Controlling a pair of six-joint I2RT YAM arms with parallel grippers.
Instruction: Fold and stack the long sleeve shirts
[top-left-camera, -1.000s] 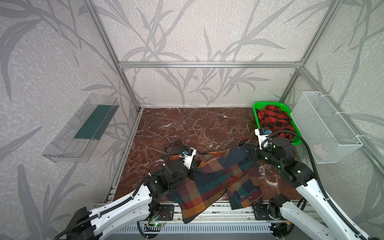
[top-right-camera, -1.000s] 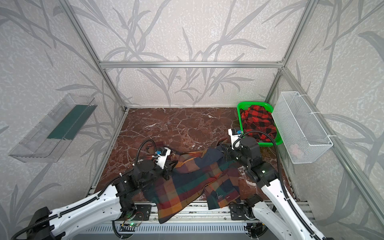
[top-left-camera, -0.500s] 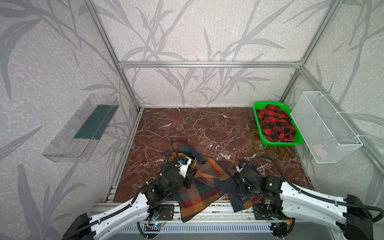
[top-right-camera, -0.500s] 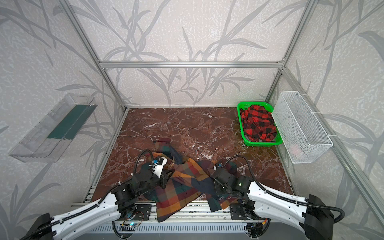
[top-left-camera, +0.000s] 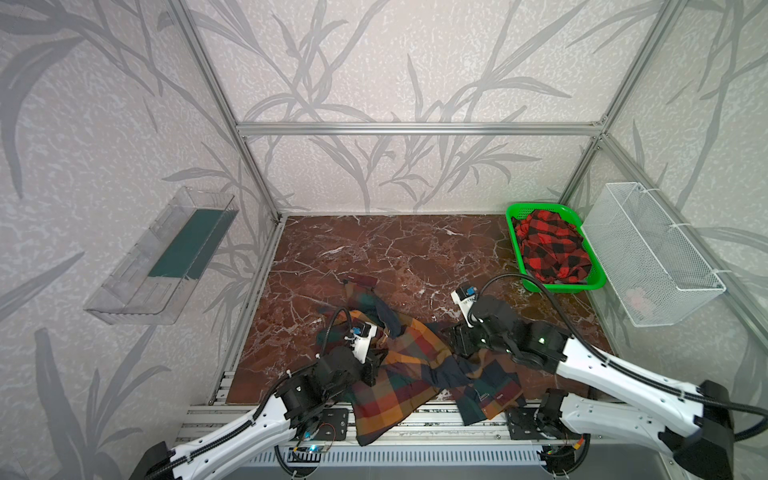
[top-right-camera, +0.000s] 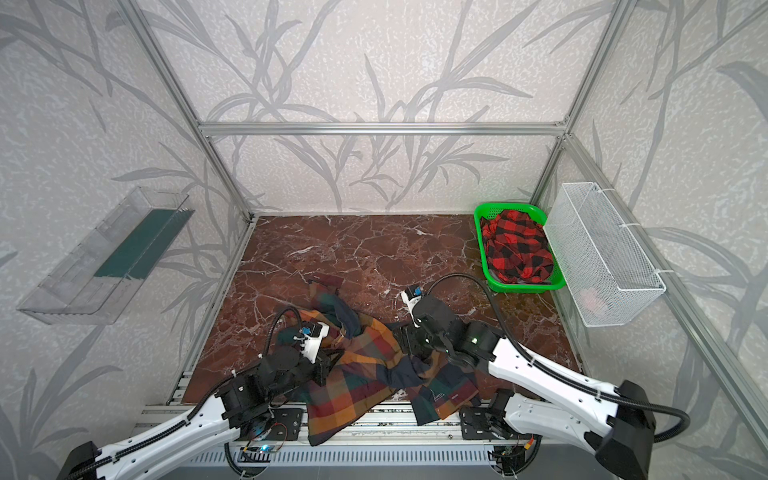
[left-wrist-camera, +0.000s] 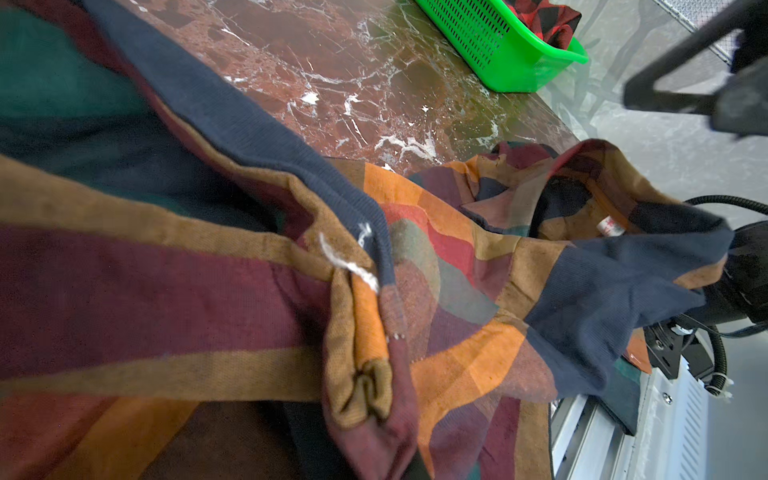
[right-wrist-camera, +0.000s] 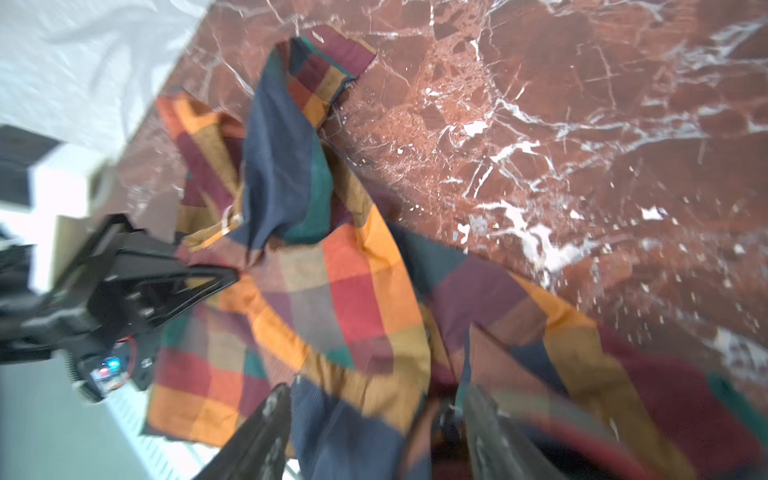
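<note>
Tabletop's (top-left-camera: 415, 249) green basket (top-left-camera: 561, 286) holds red-and-black shirt (top-left-camera: 552, 249), seemingly crumpled.

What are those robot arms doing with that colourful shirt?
Two robot arms are trying to fold shirts. The left pincer is shut on the block shirt, which lies crumpled on the table with part of it hanging over the front edge. The right pincer is open, with some of that shirt's cloth between its jaws. The check shirt sits bunched up in the basket, not folded yet.
</note>
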